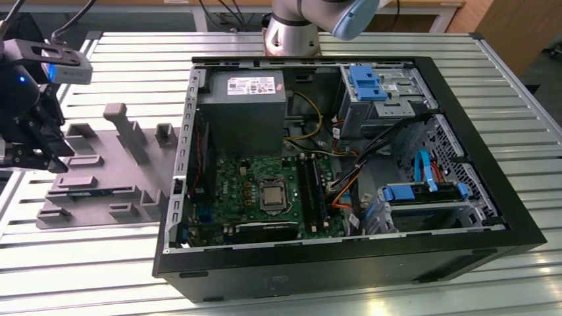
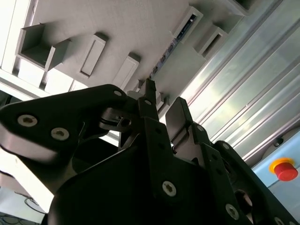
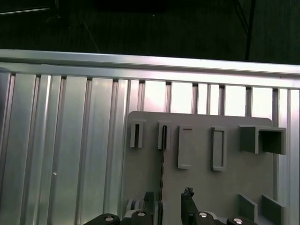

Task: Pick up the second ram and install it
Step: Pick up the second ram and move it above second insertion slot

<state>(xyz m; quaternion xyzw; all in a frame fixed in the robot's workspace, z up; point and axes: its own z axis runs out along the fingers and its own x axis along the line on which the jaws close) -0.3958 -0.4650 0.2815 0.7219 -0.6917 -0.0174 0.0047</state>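
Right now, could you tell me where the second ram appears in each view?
Exterior view: the second ram sits in the grey holder tray at the exterior view's left, close by the claw.
Second wrist view: the second ram stands edge-on in a tray slot, just beyond the open claw.
First wrist view: it is a thin dark strip running from a tray slot toward the claw.
Shared landmark: the grey holder tray.

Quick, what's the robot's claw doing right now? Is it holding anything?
Gripper: open, holding nothing, hovering above the memory stick that sits in the gray tray.
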